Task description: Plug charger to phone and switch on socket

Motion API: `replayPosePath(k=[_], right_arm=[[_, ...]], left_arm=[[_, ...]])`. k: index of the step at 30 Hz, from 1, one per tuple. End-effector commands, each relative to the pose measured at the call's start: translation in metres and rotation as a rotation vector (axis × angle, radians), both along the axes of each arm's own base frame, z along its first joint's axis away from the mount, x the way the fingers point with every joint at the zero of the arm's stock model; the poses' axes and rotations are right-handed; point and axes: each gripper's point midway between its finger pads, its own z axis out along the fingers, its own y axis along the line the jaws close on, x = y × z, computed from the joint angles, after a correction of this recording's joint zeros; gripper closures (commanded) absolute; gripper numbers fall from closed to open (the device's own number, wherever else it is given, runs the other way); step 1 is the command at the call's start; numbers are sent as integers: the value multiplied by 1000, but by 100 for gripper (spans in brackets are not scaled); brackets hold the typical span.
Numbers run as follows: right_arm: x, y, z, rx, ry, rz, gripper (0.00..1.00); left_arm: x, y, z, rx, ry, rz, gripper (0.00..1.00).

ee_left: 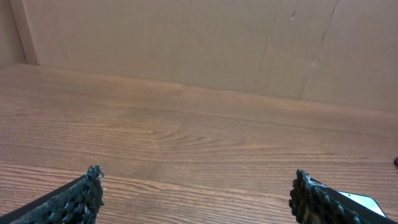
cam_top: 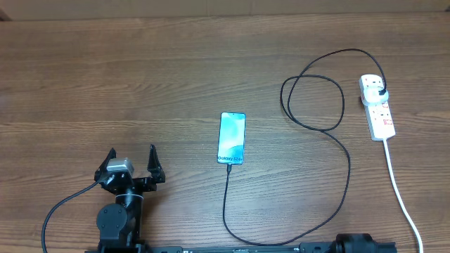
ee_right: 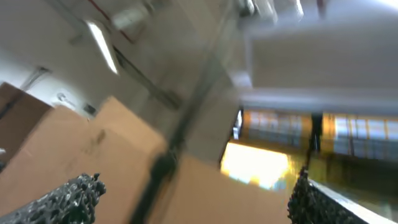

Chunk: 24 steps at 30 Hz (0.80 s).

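Phone [cam_top: 231, 138] with light blue screen lies central on the worktop [cam_top: 105, 70]; thin black charger [cam_top: 347, 176] meets its near end, looping to the white socket [cam_top: 377, 107] at far right. Socket switches are too small to read. Left pincer [cam_top: 132, 150] and right pincer [ee_right: 198, 179] stand apart, empty; right wrist view is blurred.

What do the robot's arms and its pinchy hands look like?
The left arm is black and chunky with round joints. It has a small silver-grey box on its wrist and a thin black cable curving off it. The left gripper and right gripper each have two black fingers covered in tiny bumps. No markings show.
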Motion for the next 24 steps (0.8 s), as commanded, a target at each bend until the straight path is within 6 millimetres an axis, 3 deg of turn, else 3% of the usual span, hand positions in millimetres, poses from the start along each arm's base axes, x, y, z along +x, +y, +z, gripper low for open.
replayPosePath(k=[1,4,8,12,18,24], right_arm=[[72,-23,-23,126,194,-112,0],[134,-42,-55,206,335,-208,0],[208,-61,-115,261,506,-313,0],[261,-63,-177,254,604,-338,0],[304,-62,-254,239,693,-351,0],[324,-66,-317,232,803,-385,0]], left_arm=[[0,1,0,22,-6,0,0],[0,1,0,22,-6,0,0],[0,1,0,22,-6,0,1],[0,1,0,22,-6,0,0],[0,1,0,22,-6,0,0],[0,1,0,22,-6,0,1]])
